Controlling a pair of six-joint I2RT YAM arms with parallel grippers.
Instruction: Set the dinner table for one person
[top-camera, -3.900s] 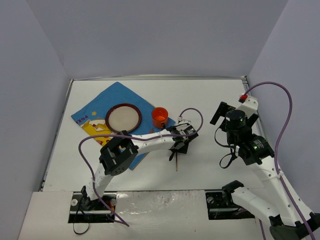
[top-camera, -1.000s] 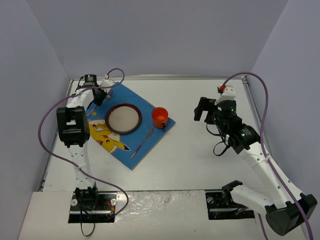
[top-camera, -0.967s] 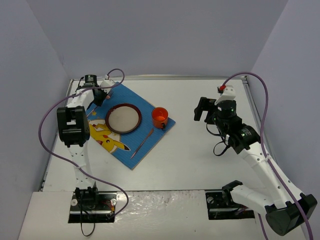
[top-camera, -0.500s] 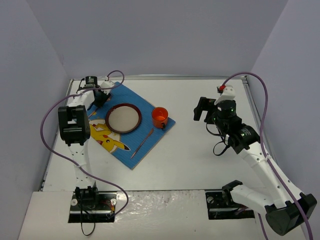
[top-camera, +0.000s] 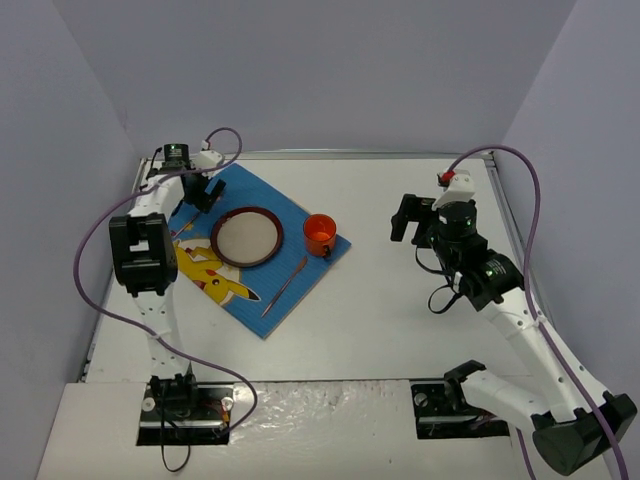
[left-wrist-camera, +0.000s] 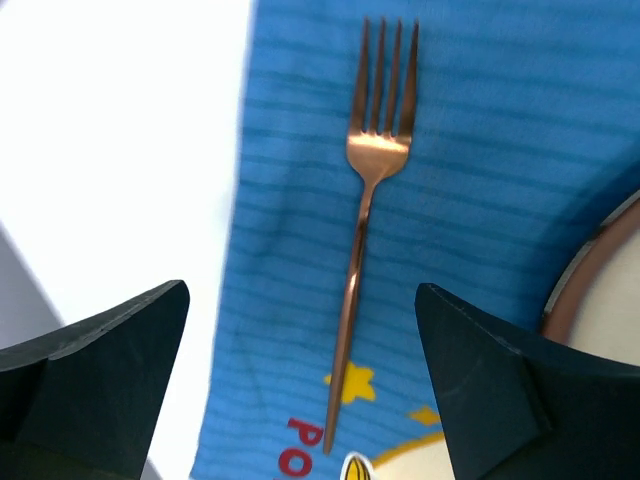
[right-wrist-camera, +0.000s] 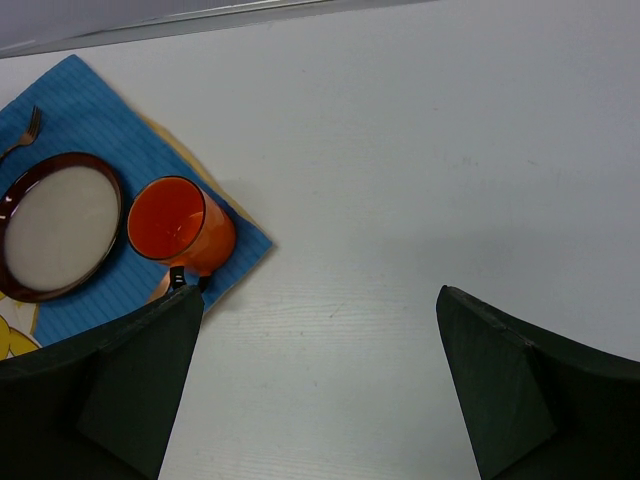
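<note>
Left gripper (left-wrist-camera: 302, 290) spread wide, empty | fork (left-wrist-camera: 375, 160) free on placemat (left-wrist-camera: 480, 120) | overhead: fork apparently hidden

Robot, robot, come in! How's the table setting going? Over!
Left gripper open over fork, right gripper open, empty. Plate, knife, cup on placemat on dinner table. Nothing blocking.
</note>
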